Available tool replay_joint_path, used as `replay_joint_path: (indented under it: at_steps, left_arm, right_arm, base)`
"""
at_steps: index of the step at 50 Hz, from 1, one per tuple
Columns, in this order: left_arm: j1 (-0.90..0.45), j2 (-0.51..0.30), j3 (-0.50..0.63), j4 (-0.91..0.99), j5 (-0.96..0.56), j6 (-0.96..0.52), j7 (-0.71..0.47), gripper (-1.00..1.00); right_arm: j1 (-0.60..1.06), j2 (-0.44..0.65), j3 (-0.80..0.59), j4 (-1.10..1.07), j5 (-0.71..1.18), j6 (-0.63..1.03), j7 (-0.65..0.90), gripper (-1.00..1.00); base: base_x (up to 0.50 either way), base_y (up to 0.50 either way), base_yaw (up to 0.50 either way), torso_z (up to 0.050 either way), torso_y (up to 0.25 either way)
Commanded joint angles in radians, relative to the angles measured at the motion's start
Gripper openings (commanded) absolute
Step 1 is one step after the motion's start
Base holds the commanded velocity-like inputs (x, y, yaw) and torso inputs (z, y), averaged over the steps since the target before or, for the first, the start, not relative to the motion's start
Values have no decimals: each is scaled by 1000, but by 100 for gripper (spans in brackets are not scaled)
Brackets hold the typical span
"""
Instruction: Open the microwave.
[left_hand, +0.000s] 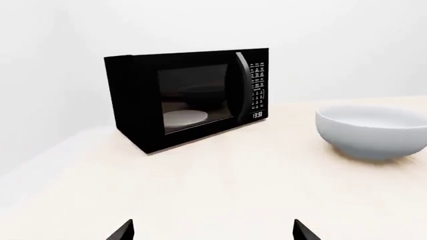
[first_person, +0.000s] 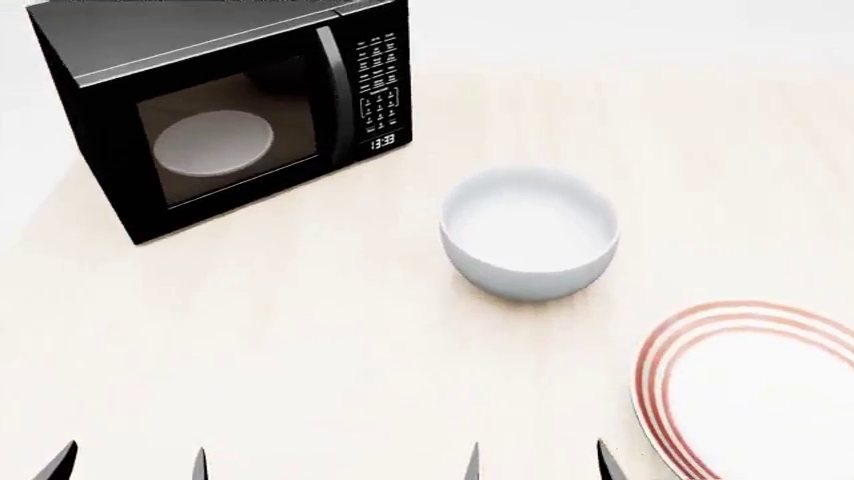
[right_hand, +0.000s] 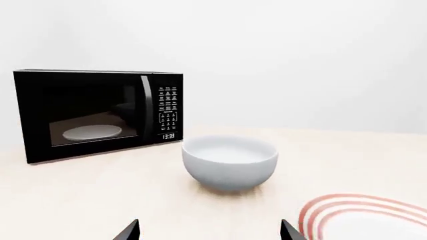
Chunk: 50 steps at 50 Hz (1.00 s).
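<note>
Head view has the microwave (first_person: 227, 110) sitting at the far left corner of the tabletop (first_person: 307, 340), door shut, turned a bit so its front faces the near right side. A white bowl (first_person: 530, 232) sits around the middle of the tabletop, and a red-ringed plate (first_person: 754, 395) is at the near right edge. Both claws are spread open with nothing in them: left claw (first_person: 131, 463) and right claw (first_person: 537, 460) only show their fingertips along the near edge, well apart from everything.

My guess on handling: the box looks heavy and rigid, so it probably stays put. The place to grab is the vertical black handle (first_person: 332, 85) just beside the keypad (first_person: 378, 88). It's slim and glossy, so maybe slippery. The glass window (first_person: 227, 140) looks like the fragile bit, so I'd keep off it.
</note>
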Motion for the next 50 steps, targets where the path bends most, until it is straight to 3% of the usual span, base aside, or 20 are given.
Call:
replay_joint_path:
  at_steps: [1,21,50]
  left_arm:
    - [3,-10,11,1,-7,3,-11,100]
    - [3,-25,25,4,-17,5,-25,100]
    - [4,-44,45,8,-32,7,-42,100]
  right_arm:
    - [2,10,-12,3,10,-6,6,100]
    - [5,24,-23,16,35,-24,13,100]
    - [13,40,-46,29,46,-33,30,100]
  base:
    - [168,371,0,0,0]
    - [255,371,0,0,0]
    - [473,230,0,0,1]
